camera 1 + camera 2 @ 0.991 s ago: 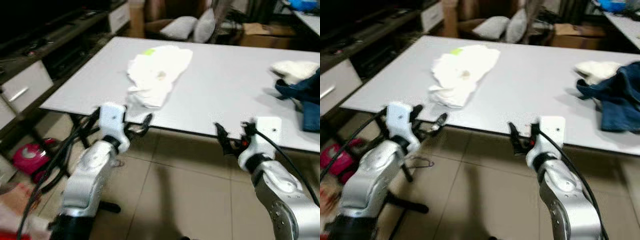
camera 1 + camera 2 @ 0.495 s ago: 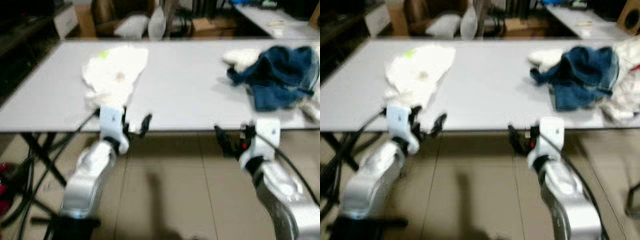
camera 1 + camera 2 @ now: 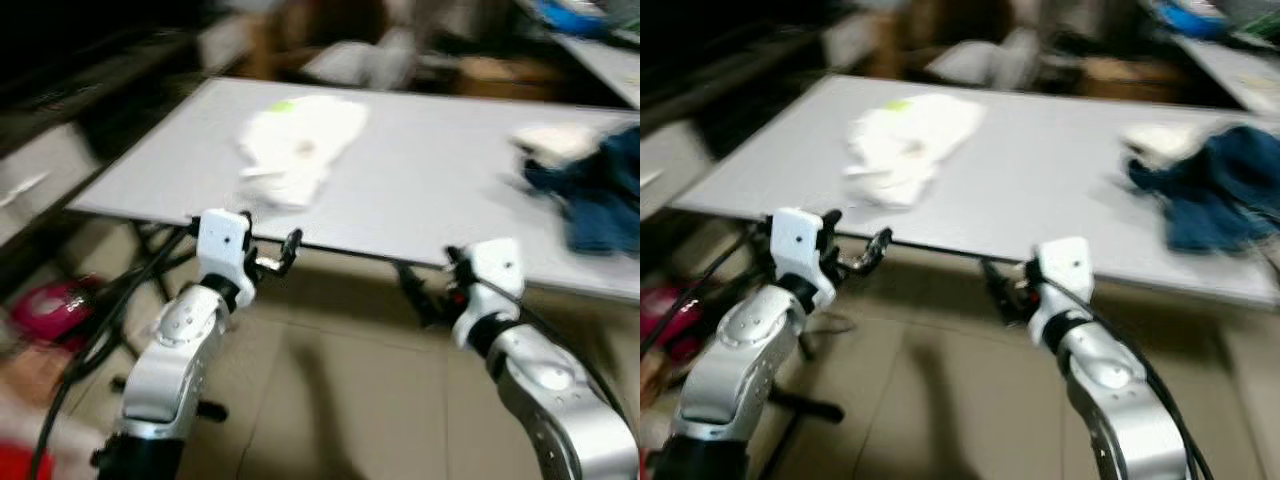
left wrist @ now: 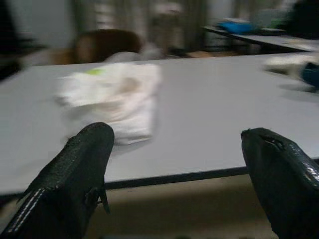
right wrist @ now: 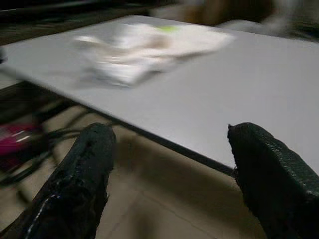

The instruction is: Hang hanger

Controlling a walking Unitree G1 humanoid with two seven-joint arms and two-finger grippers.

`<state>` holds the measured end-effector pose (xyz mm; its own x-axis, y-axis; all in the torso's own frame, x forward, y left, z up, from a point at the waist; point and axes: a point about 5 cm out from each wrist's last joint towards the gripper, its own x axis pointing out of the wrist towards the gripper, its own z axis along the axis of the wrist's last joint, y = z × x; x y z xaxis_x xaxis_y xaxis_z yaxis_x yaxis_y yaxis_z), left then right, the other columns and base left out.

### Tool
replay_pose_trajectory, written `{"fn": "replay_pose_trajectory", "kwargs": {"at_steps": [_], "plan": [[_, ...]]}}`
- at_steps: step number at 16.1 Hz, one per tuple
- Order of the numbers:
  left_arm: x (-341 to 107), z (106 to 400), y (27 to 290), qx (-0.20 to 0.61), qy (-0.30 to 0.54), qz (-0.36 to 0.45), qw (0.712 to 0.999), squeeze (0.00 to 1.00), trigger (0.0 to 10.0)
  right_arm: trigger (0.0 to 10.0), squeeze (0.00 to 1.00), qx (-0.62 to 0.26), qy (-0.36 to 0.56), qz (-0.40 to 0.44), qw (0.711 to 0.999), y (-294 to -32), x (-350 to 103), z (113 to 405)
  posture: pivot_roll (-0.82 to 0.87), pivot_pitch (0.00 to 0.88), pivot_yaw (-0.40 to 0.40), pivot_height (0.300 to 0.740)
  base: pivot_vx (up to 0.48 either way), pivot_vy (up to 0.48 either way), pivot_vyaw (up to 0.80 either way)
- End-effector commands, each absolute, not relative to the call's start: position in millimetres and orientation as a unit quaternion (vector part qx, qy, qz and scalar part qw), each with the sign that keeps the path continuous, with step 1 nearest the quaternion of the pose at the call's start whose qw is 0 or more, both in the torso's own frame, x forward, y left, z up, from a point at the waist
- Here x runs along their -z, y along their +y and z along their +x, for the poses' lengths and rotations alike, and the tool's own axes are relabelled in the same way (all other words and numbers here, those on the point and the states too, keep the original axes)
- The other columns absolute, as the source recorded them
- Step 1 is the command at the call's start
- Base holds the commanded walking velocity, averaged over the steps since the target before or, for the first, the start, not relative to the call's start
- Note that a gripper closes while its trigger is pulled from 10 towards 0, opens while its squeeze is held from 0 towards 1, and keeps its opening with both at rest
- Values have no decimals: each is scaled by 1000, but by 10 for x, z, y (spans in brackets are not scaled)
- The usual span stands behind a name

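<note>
A white table (image 3: 430,180) stands before me, and its near edge is just beyond both grippers. On its left part lies a crumpled white garment (image 3: 300,145), which also shows in the left wrist view as the white garment (image 4: 112,97). A blue garment (image 3: 600,190) lies at the right end. My left gripper (image 3: 272,255) is held at the table's edge, below the white garment, open with nothing between its fingers (image 4: 84,169). My right gripper (image 3: 430,285) hangs a little below the edge, open and empty too.
A small white cloth (image 3: 555,140) lies beside the blue garment. Low cabinets with drawers (image 3: 40,180) run along the left. A pink object (image 3: 45,305) and cables lie on the tiled floor under the table's left end. Cushions (image 3: 360,60) sit beyond the table.
The whole picture has swung left and then back right, blurred, so the camera turned. Both arms have moved a little in front of me, with both grippers still open.
</note>
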<state>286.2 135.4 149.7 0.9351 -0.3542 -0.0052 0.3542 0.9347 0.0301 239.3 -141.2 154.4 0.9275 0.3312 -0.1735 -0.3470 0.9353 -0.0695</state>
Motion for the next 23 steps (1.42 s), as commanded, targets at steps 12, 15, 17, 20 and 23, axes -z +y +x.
{"fn": "replay_pose_trajectory", "kwargs": {"at_steps": [12,15,17,20,23], "plan": [[-1550,2837,1390,169,-4,3,986,0,10000,10000,0,-176,76,-40,981,-1396,-1514,2418,-28,0,41,740,0,-330,800],[-1588,2873,1391,176,-14,14,984,0,10000,10000,0,-157,75,-21,985,-1411,-1503,2425,-33,0,55,740,0,0,800],[-1612,2881,1393,180,-19,8,983,0,10000,10000,0,-156,76,-18,985,-1404,-1493,2418,-34,0,61,740,0,0,800],[-1623,2889,1385,184,-18,7,983,0,10000,10000,0,-156,80,-10,984,-1396,-1472,2409,-34,0,61,740,269,0,800],[-1617,2881,1396,184,-16,7,983,0,10000,10000,0,-164,82,-8,983,-1369,-1460,2411,-34,0,61,740,285,0,800]]}}
